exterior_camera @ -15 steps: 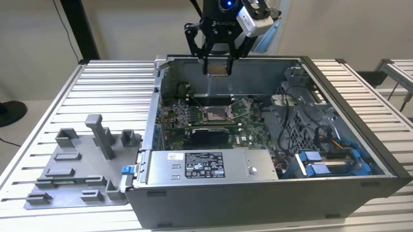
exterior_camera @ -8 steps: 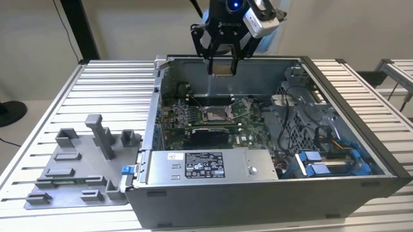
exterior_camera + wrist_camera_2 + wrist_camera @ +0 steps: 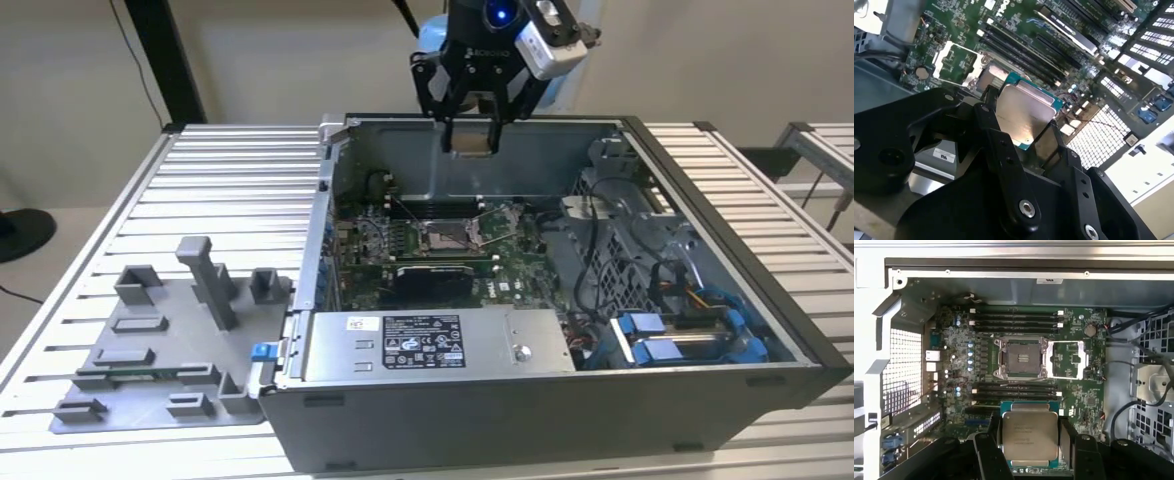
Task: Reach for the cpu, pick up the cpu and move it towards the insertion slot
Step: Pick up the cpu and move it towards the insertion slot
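Note:
My gripper (image 3: 470, 138) hangs above the open computer case, over its board, and is shut on the cpu (image 3: 470, 144). In both wrist views the cpu (image 3: 1030, 434) shows its silvery top face with a teal edge, clamped between the two black fingers (image 3: 1066, 440). The insertion slot (image 3: 1021, 357) is a metal-framed socket with a dark centre on the green board, and its load plate (image 3: 1068, 359) is swung open beside it. In the exterior view the insertion slot (image 3: 445, 236) lies lower than the gripper. In the second wrist view the cpu (image 3: 1024, 112) hides part of the insertion slot (image 3: 990, 79).
A grey tray (image 3: 147, 390) with plastic blocks and posts lies on the ribbed table at the exterior view's left. Inside the case sit a power supply (image 3: 434, 345), cable bundles and blue drive holders (image 3: 674, 335) at the exterior view's right. Memory slots (image 3: 1014, 320) flank the socket.

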`<state>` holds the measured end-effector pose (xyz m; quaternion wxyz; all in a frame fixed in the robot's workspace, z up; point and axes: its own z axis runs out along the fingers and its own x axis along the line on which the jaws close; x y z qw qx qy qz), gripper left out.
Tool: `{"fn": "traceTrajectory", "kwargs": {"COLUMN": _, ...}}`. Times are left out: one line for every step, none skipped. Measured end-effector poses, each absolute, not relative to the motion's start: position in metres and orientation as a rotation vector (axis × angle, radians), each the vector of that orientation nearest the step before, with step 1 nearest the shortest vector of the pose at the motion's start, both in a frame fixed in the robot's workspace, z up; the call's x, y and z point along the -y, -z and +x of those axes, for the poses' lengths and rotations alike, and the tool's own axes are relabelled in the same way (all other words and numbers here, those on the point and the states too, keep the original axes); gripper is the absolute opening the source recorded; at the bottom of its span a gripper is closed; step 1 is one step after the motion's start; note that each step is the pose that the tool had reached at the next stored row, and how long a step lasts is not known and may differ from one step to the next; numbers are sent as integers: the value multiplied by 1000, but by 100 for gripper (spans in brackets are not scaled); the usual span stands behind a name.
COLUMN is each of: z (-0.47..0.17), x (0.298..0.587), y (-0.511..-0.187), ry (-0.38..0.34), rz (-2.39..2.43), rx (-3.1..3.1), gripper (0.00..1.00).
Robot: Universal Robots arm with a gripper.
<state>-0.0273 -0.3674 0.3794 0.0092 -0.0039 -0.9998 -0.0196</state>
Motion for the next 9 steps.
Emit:
{"fn": "traceTrajectory", "kwargs": {"z": -27, "x": 365, "y": -378, "ry": 61, "rz": -13, "rx": 3123, "gripper": 0}}
{"fn": "traceTrajectory", "kwargs": {"z": -26, "x": 363, "y": -377, "ry": 61, "rz": -13, "rx": 3123, "gripper": 0}}
{"fn": "traceTrajectory", "kwargs": {"z": -25, "x": 360, "y": -376, "ry": 61, "rz": -14, "rx": 3123, "gripper": 0}}
{"fn": "traceTrajectory", "kwargs": {"z": -25, "x": 357, "y": -374, "ry": 61, "rz": -14, "rx": 3123, "gripper": 0}}
{"fn": "traceTrajectory", "kwargs": {"z": -25, "x": 354, "y": -373, "ry": 61, "rz": -14, "rx": 3123, "gripper": 0}}
{"fn": "traceTrajectory", "kwargs": {"z": -25, "x": 351, "y": -372, "ry": 61, "rz": -15, "rx": 3123, "gripper": 0}}
{"fn": "traceTrajectory", "kwargs": {"z": -25, "x": 347, "y": -371, "ry": 61, "rz": -15, "rx": 3123, "gripper": 0}}
{"fn": "traceTrajectory", "kwargs": {"z": -25, "x": 345, "y": -370, "ry": 61, "rz": -16, "rx": 3123, "gripper": 0}}
{"fn": "traceTrajectory", "kwargs": {"z": -25, "x": 342, "y": -369, "ry": 61, "rz": -17, "rx": 3123, "gripper": 0}}
